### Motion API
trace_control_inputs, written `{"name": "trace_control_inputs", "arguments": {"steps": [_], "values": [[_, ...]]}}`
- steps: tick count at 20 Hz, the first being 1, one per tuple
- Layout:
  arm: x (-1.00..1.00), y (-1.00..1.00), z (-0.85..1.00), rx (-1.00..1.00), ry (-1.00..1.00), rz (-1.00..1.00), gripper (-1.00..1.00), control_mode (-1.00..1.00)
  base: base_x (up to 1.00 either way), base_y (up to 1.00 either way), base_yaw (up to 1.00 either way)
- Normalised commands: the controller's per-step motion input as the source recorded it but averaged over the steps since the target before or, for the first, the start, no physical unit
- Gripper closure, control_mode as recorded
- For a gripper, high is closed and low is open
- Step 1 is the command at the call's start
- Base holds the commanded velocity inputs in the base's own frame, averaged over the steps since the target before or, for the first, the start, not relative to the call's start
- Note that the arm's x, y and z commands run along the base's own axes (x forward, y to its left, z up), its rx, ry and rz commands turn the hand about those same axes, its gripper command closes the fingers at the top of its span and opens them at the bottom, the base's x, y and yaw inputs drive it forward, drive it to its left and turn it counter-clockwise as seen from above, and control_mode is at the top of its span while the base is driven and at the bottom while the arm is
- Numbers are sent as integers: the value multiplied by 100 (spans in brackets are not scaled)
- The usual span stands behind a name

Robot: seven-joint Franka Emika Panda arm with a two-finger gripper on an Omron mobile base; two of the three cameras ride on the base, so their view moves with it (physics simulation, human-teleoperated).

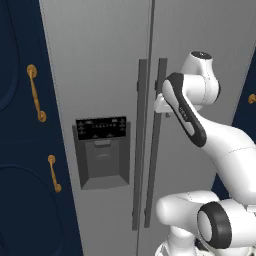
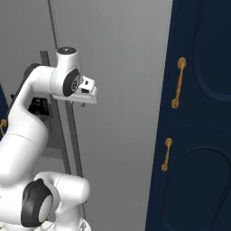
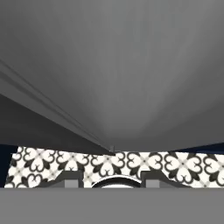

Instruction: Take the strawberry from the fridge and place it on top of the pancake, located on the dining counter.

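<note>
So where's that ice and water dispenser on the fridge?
The dispenser is set into the fridge's left door in the left base view, about mid-height, just left of the two long dark door handles and right of the navy cabinet.

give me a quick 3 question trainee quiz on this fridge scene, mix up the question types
1. True or false: both doors of the fridge are closed.
2. Multiple choice: the black-panelled dispenser sits on which door, as seen in the left base view? A) left door B) right door C) a navy cabinet
3. Fill in: the navy cabinets beside the fridge carry ____-coloured handles.

Key:
1. True. The two long dark vertical handles meet at the centre seam, with no shelves showing.
2. A
3. Brass
</note>
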Motion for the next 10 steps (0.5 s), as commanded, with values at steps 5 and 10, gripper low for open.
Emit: {"name": "trace_control_inputs", "arguments": {"steps": [5,10], "values": [[0,0,0,0,0,0,-100,100,0,0,0],[0,0,0,0,0,0,-100,100,-33,-2,0]]}}
